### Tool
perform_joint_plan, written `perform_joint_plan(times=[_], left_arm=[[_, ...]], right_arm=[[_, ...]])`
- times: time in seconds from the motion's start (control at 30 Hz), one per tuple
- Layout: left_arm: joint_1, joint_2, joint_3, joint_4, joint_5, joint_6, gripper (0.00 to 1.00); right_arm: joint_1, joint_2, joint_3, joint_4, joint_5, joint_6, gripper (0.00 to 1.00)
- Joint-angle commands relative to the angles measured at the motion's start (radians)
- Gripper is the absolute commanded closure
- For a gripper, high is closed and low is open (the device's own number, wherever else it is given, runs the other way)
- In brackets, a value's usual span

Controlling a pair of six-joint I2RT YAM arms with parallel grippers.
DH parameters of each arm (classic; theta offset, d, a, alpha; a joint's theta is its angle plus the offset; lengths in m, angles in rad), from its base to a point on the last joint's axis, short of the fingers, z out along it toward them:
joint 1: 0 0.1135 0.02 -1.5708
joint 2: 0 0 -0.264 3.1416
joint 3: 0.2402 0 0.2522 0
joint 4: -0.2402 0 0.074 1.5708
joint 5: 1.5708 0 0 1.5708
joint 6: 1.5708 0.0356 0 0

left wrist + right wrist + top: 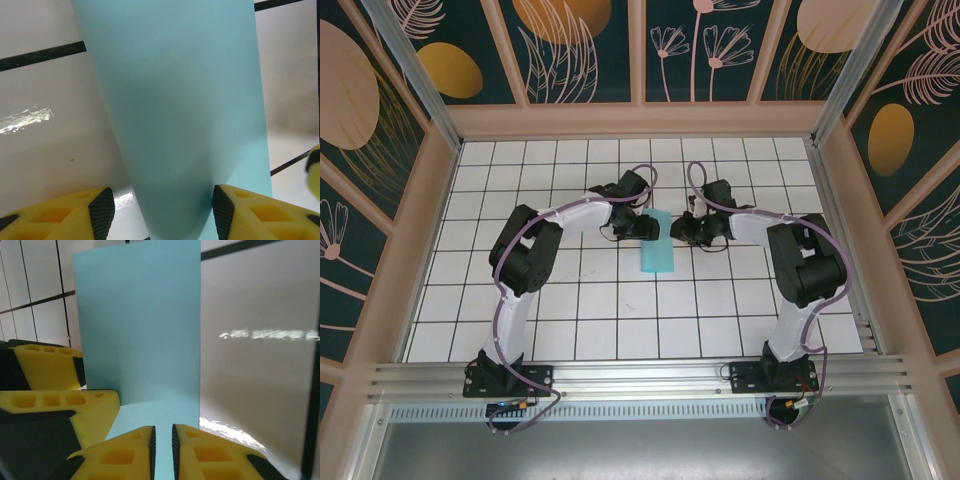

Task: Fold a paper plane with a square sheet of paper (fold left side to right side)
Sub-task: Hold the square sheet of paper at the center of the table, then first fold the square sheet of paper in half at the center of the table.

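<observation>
Aluminium rail (640,375) edges a glossy white table (620,305) gridded in black, walled by teal floral panels (580,45). At frame centre the square sheet of paper (656,250), smooth turquoise, folded narrow, sits between the left gripper (646,228), jaws wide, and the right gripper (677,230), jaws narrowed to a slit, grip unclear.

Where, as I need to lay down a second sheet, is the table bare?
Bare: the table's near rows between the paper and the arm bases, the far rows along the back wall, the columns outside each arm. Crowded: the centre, where left gripper and right gripper meet at the paper.
</observation>
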Motion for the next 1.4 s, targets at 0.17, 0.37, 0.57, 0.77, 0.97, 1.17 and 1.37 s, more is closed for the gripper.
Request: perform_joint_plan(times=[0.17, 0.37, 0.57, 0.77, 0.97, 1.17, 1.37], left_arm=[[-0.036, 0.093, -0.028, 0.097, 0.032, -0.009, 0.41], [-0.037, 0.078, -0.039, 0.104, 0.025, -0.009, 0.41], [-0.027, 0.009, -0.046, 0.102, 0.022, 0.002, 0.39], [0.015, -0.124, -0.073, 0.12, 0.045, -0.009, 0.36], [0.027, -0.223, -0.132, 0.213, 0.179, -0.04, 0.47], [0.025, -0.201, -0.189, 0.328, 0.298, -0.098, 0.49], [0.025, -0.14, -0.197, 0.355, 0.31, -0.11, 0.5]], right_arm=[[0.026, 0.064, 0.052, -0.002, -0.013, 0.003, 0.85], [0.027, 0.093, 0.055, -0.037, 0.012, -0.009, 0.85], [0.029, 0.123, 0.059, -0.091, 0.043, -0.032, 0.86], [0.029, 0.133, 0.056, -0.101, 0.051, -0.038, 0.86], [0.03, 0.134, 0.058, -0.102, 0.053, -0.041, 0.86], [0.029, 0.137, 0.062, -0.099, 0.05, -0.041, 0.86], [0.03, 0.136, 0.066, -0.102, 0.051, -0.041, 0.86]])
